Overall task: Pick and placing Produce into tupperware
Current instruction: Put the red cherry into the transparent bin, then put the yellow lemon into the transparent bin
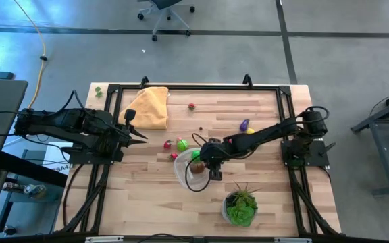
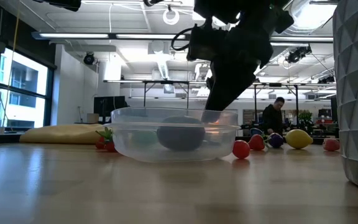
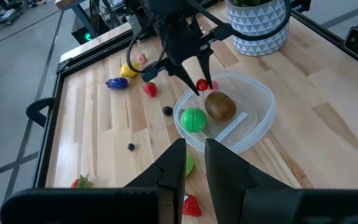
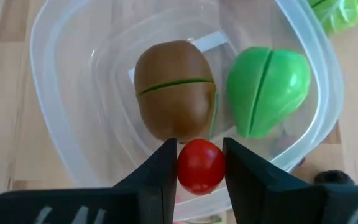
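The clear round tupperware [image 1: 184,174] sits on the table near its middle, and shows in the low view [image 2: 176,146] too. A brown fruit [image 4: 174,90] and a green fruit [image 4: 267,87] lie in it. My right gripper [image 4: 201,163] hangs over its inside, shut on a small red round fruit. More toy produce lies around: a green one [image 1: 182,144], red ones [image 1: 167,144], a purple one [image 1: 244,124], a yellow one [image 1: 251,130] and a strawberry [image 1: 192,106]. My left gripper [image 3: 194,155] waits at the table's left side, its fingers a narrow gap apart, touching nothing. My right gripper pinches the small red fruit [image 4: 201,177] between its two fingers, one on each side. In the left wrist view the red fruit [image 3: 202,85] sits at the fingers' free ends. The fingers point down from above. The fruit is lifted clear over the tupperware's inside, near the brown fruit.
A yellow-orange cloth [image 1: 150,106] lies at the far left of the table. A white pot with a green plant [image 1: 240,208] stands near the near edge, right of the tupperware. A black frame [image 1: 201,86] borders the table. A person [image 2: 272,118] is in the room far behind.
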`<state>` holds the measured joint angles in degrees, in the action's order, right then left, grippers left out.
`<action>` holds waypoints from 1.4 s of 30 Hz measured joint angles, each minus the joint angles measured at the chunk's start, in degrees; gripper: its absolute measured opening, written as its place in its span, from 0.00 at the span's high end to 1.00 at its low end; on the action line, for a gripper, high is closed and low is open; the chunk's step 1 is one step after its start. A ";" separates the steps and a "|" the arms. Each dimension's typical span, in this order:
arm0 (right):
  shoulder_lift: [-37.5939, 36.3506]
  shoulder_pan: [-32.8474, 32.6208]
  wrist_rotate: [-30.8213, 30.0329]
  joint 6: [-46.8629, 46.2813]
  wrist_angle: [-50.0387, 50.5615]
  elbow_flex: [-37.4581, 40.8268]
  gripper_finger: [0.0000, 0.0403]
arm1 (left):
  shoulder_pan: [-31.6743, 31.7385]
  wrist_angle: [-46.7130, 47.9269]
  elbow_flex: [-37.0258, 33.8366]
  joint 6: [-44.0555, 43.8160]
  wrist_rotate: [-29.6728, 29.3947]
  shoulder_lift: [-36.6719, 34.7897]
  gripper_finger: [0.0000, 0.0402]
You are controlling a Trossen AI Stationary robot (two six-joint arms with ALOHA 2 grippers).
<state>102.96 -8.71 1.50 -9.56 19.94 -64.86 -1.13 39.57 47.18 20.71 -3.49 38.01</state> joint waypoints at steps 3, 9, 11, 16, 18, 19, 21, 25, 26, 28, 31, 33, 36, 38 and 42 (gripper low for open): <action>0.00 -0.04 0.05 0.92 0.27 0.00 0.77 | -0.01 0.00 0.00 0.02 0.00 -0.01 0.87; 0.03 -0.04 0.20 1.72 0.40 0.02 0.77 | -0.02 0.00 0.00 0.01 0.00 -0.01 0.87; 0.32 0.00 0.20 2.14 0.08 0.02 0.77 | 0.00 -0.02 0.00 0.00 0.00 -0.01 0.87; 0.98 0.00 0.22 2.14 0.11 0.09 0.72 | -0.01 0.00 0.00 0.02 0.00 0.00 0.87; 1.10 0.00 0.22 2.14 -0.52 0.09 0.70 | -0.01 0.00 0.00 0.01 0.00 0.00 0.87; 1.20 0.06 0.22 2.14 -0.46 0.09 0.69 | -0.02 0.00 0.00 0.01 0.00 0.01 0.87; 1.22 0.07 0.21 2.14 -0.38 0.09 0.69 | -0.01 0.00 0.00 0.01 0.00 -0.01 0.87; 1.22 0.07 -0.57 3.02 -0.91 0.09 0.68 | -0.02 0.00 0.00 0.02 0.00 0.01 0.87; 1.22 0.07 -0.85 3.16 -1.07 0.09 0.68 | -0.02 0.00 0.00 0.01 0.00 0.01 0.87; 1.22 0.07 -0.87 3.18 -1.25 0.09 0.68 | 0.00 0.00 0.00 0.02 0.00 0.01 0.87; 1.19 0.07 -0.88 3.18 -1.96 0.09 0.68 | -0.02 0.00 0.00 0.00 0.00 0.01 0.87; 0.62 0.07 -0.90 3.14 -2.00 0.09 0.68 | -0.01 -0.01 0.00 0.02 0.00 0.01 0.87; -1.72 0.40 -2.04 2.11 -2.11 0.09 0.68 | -0.02 0.00 0.00 0.02 0.00 0.01 0.87; -3.73 0.98 -3.19 0.93 -1.79 0.09 0.68 | -0.02 -0.01 0.00 0.01 0.00 0.01 0.87; -9.25 3.82 -7.12 -4.14 -0.05 0.09 0.68 | -0.01 -0.02 0.00 0.00 0.00 0.01 0.87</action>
<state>93.70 -4.89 -5.63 -13.69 19.89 -64.77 -1.13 39.55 47.18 20.71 -3.49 38.02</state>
